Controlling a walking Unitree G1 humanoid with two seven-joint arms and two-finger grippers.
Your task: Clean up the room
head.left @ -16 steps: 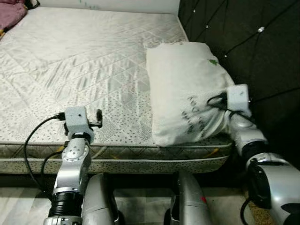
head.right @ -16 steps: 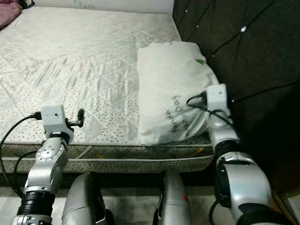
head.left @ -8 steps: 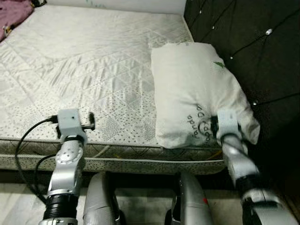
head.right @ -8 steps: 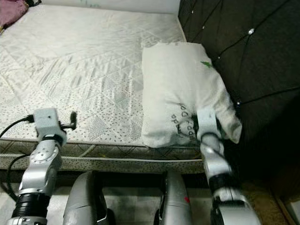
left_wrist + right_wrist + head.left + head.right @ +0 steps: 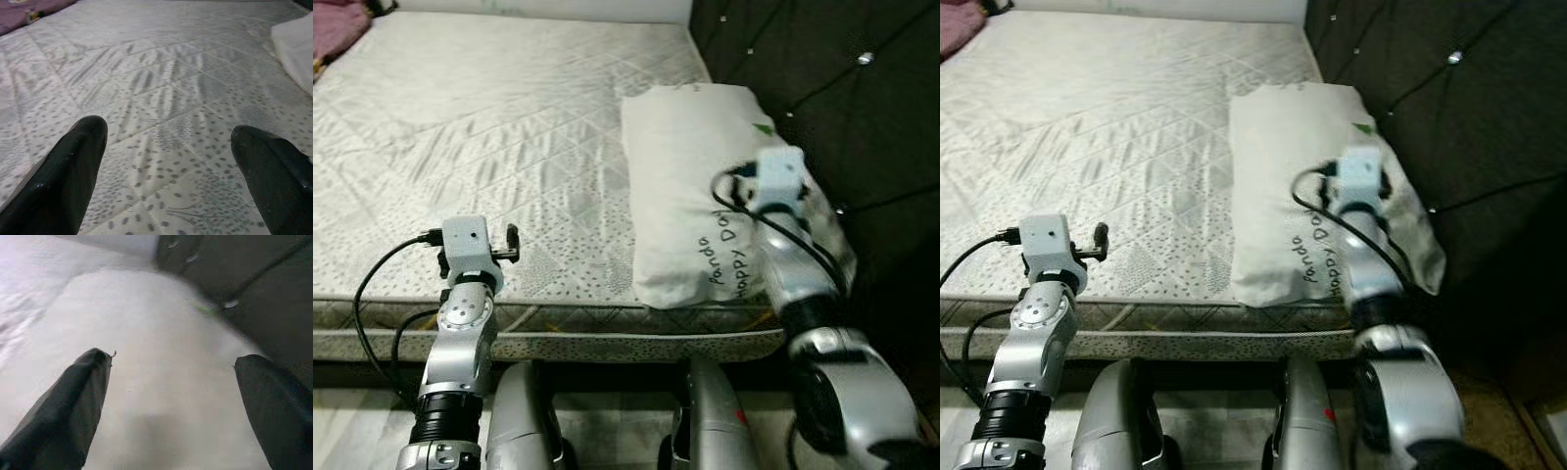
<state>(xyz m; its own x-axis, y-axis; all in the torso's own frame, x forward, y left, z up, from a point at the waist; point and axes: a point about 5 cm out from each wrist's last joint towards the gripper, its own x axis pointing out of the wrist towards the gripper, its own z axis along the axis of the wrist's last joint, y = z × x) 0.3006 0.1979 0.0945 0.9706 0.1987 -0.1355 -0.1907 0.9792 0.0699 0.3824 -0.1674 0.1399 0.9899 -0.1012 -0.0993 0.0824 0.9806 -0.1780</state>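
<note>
Across most of the head views, upper left to centre, lies a bare quilted mattress (image 5: 489,137), pale grey-white with diamond stitching and small dark specks near its front edge. Right of centre, a white pillow (image 5: 690,166) rests on the mattress, its long side running up the frame, close against a dark tufted headboard (image 5: 842,108) that takes the right side. Printed lettering marks the pillow's near end, and a small green mark sits by its far right corner. A bit of purple cloth (image 5: 337,24) shows at the far upper left corner.

Right gripper (image 5: 173,382): held above the pillow, right of centre in the head views. Wrist view shows its two black fingers (image 5: 73,401) spread wide, white pillow fabric between and beyond them, nothing clamped. Whether the tips touch the fabric cannot be told; the wrist picture is blurred.

Left gripper (image 5: 168,152): lower left of the head views, over the front edge of the mattress, well apart from the pillow. Fingers wide apart, nothing between them but mattress surface; the pillow's edge sits at the far corner of that wrist view.

Bottom centre of the head views: the robot's two silver legs (image 5: 607,421), just below the mattress side.
</note>
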